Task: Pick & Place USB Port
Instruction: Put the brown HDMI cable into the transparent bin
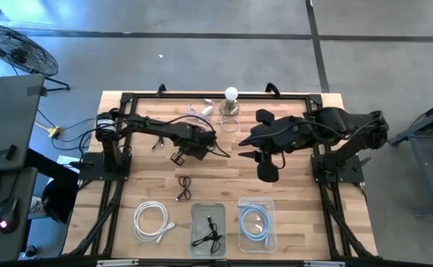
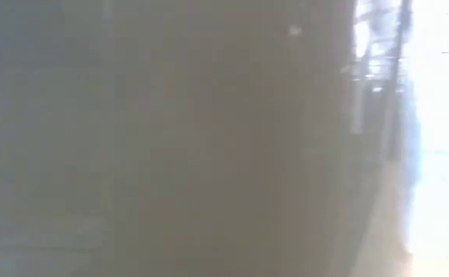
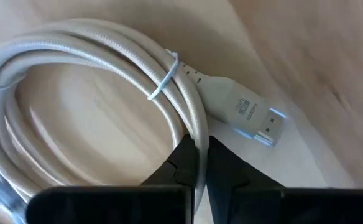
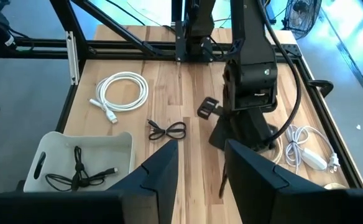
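Observation:
A white braided cable (image 3: 94,56), coiled and bound with a thin tie, lies on the wooden table near its far edge (image 1: 199,110). Its grey plug (image 3: 243,112) is marked HDMI. My left gripper (image 3: 199,149) reaches in from the left (image 1: 203,138), stands over this coil and is shut on one strand. My right gripper (image 4: 200,171) hovers open above the table's middle (image 1: 248,150), touching nothing. The low view is a blur and shows nothing of this. My left gripper pinches one strand of the white cable's coil (image 3: 199,134) between its two fingers, a short way behind the plug. The fingers (image 3: 184,158) lie across the strand. The coil and the plug rest flat on the table, and the strand is slack.
A light bulb on a stand (image 1: 231,100) sits beside the coil at the far edge. A small black cable (image 1: 184,185) lies mid-table and another white coil (image 1: 151,221) lies near-left. A grey bin and a clear bin at the near edge hold a black cable (image 1: 207,231) and a blue cable (image 1: 256,222).

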`<state>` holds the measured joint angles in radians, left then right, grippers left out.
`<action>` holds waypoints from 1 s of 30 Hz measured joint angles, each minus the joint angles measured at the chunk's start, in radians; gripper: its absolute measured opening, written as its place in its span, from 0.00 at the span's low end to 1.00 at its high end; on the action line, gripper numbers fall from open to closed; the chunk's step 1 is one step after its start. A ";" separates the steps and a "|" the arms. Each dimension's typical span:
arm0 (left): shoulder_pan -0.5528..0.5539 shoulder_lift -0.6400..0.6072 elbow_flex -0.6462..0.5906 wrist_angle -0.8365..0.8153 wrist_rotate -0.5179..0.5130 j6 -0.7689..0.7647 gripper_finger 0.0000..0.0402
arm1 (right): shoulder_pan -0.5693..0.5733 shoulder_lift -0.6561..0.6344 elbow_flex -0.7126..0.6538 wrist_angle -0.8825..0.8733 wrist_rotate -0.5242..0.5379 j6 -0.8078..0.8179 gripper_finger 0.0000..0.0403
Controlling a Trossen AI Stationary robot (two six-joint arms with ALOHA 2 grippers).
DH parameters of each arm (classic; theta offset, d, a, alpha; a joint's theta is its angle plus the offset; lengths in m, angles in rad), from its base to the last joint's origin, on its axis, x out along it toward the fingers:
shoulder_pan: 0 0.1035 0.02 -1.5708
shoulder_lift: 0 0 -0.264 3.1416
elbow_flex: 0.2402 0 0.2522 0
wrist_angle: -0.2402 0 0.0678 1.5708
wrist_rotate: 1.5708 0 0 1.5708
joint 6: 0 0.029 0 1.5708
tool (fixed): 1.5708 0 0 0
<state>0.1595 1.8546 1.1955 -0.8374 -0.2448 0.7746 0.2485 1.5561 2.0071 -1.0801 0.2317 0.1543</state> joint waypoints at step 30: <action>-0.138 -0.670 0.345 0.088 0.344 -0.436 0.02 | 0.000 -0.169 0.001 -0.053 0.058 -0.247 0.31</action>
<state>0.0219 1.1849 1.5406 -0.7494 0.0997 0.3389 0.2485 1.3874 2.0076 -1.1332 0.2893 -0.0930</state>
